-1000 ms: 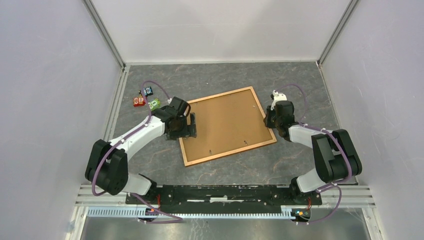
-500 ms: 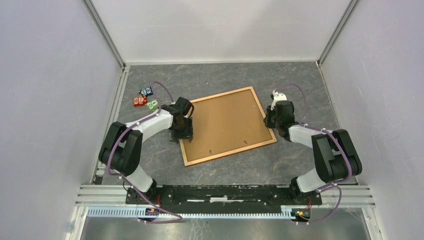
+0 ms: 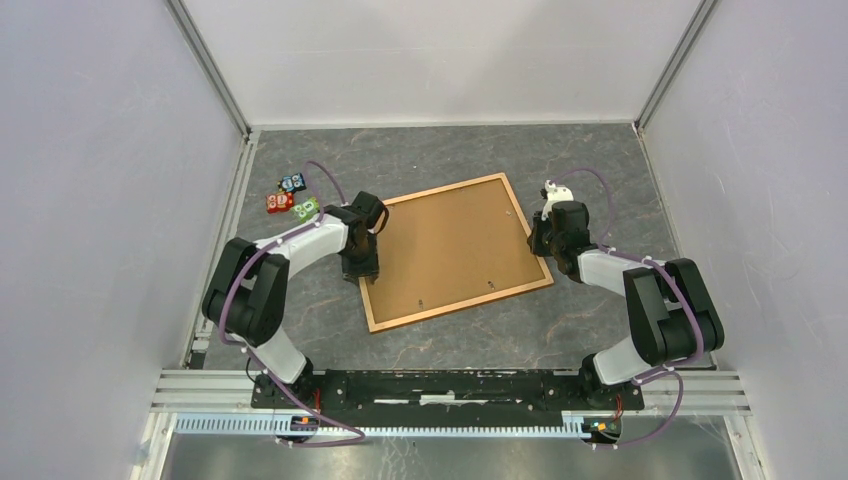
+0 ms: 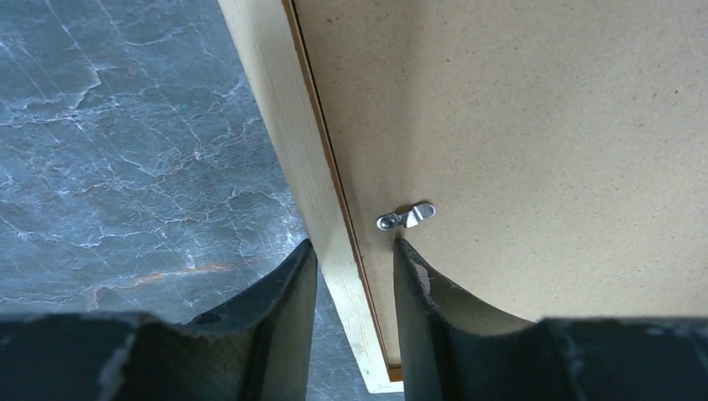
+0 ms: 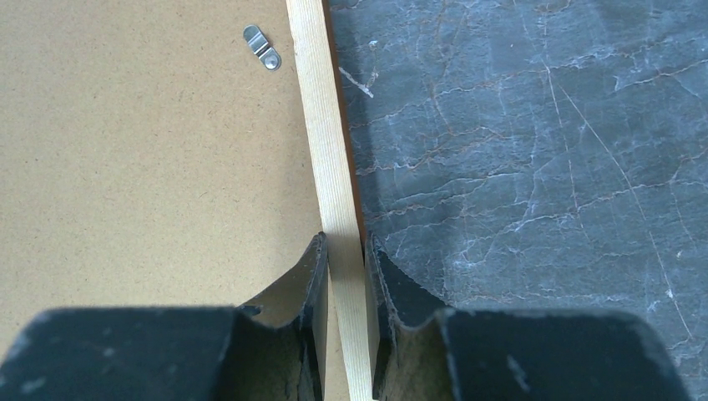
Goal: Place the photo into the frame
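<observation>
The frame [image 3: 455,250] lies back up on the dark marbled table, its brown fibreboard back showing. The photo is out of view. My left gripper [image 3: 362,268] straddles the frame's left rail [image 4: 313,192] near the front corner. Its jaws [image 4: 353,244] are open: the left finger is at the rail's outer edge, the right finger stands over the backboard beside a metal turn clip [image 4: 406,216], with a gap left. My right gripper [image 3: 540,240] is shut on the frame's right rail [image 5: 321,125], both fingers [image 5: 345,239] pressed against the light wood.
A cluster of small red, green and blue blocks [image 3: 291,197] sits on the table left of the frame. Another turn clip [image 5: 263,47] lies on the backboard by the right rail. White enclosure walls stand on three sides.
My left gripper has come down at the frame's left rail and its jaws have narrowed a lot. The right gripper and the frame have not moved.
</observation>
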`<state>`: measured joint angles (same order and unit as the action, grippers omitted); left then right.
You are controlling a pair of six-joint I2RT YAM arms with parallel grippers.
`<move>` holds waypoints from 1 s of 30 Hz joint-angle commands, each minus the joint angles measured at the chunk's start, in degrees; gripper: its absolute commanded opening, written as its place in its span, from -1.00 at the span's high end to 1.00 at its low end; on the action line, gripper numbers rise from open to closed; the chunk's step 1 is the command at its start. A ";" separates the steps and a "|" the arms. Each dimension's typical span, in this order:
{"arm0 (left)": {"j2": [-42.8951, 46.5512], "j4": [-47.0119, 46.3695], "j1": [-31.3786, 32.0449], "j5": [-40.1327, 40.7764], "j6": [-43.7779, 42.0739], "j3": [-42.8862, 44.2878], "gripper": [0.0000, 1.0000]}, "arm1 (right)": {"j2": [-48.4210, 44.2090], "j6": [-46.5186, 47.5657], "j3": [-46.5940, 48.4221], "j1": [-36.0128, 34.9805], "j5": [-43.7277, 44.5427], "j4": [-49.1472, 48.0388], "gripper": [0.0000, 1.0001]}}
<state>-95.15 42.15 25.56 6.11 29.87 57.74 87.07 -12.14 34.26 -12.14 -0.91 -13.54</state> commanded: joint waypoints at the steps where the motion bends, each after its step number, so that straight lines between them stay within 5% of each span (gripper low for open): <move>1: -3.50 -6.93 -0.24 4.90 3.47 1.21 0.08 | 0.38 -0.78 -0.42 -0.20 -3.01 -0.42 1.00; 3: -4.55 -7.03 -0.39 4.70 4.51 1.76 -0.12 | 0.51 -0.83 -0.42 -0.24 -3.27 -0.54 1.00; 10: -4.70 -7.67 -0.45 4.25 4.56 1.77 -0.14 | 0.86 -0.61 -0.15 -0.21 -4.06 -0.69 1.00; 22: -4.11 -9.16 -3.94 5.15 8.00 -0.46 0.26 | 0.75 -0.61 -0.33 -0.17 -4.69 -1.02 1.00; 30: -2.73 -8.37 -4.60 7.14 20.56 -2.18 0.69 | 0.68 -0.64 -0.47 -0.17 -5.07 -1.15 1.00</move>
<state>-96.51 41.39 21.65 6.37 40.82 58.85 87.11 -11.68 34.24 -11.88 -1.74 -13.65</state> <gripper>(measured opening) 0.437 0.228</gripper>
